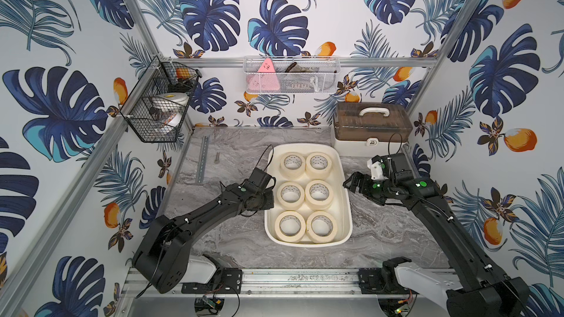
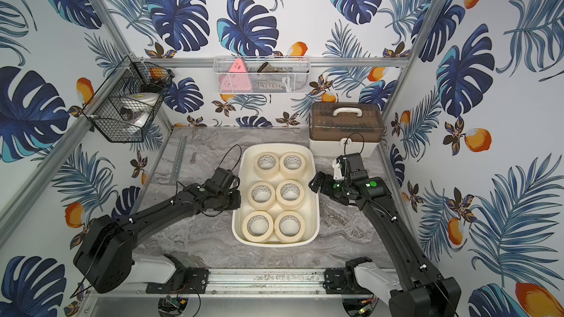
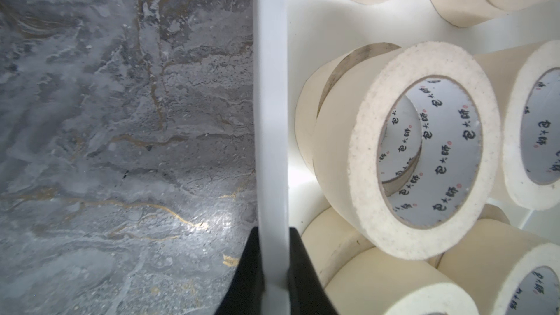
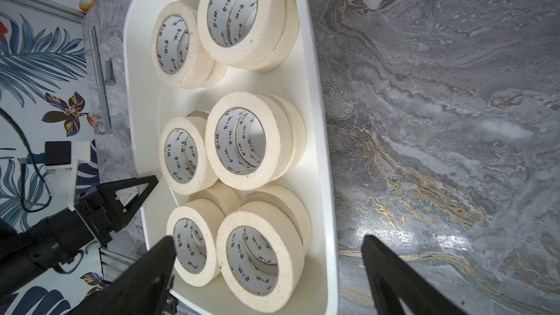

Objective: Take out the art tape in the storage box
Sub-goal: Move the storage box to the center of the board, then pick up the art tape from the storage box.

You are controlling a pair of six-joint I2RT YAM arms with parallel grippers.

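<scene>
Nearest the lens in the left wrist view, the left gripper (image 3: 274,233) is clamped on the left long wall of the storage box (image 3: 271,101), with one finger outside and one inside, pressed together on the rim. Treat this arm as the anchor; it holds no tape.

The grey marble table (image 1: 384,227) carries the storage box at its centre, between the two arms. The box's long axis runs straight away from the arm bases toward the back wall.

The art tape (image 1: 307,195) is all inside the box. You see six stacks in two columns of three, and every roll lies flat with its hole facing up. The wrist views show a second roll under the top ones.

The right gripper (image 4: 269,237) hangs just outside the right long wall, beside the middle pair in both top views. Its fingers stand wide apart and hold nothing. The rolls lie to the robot's left of these fingers and lower. Judge the right arm the free one, with the right column as its closest target. Expect to cross the rim, then descend with one finger in a hole.
</scene>
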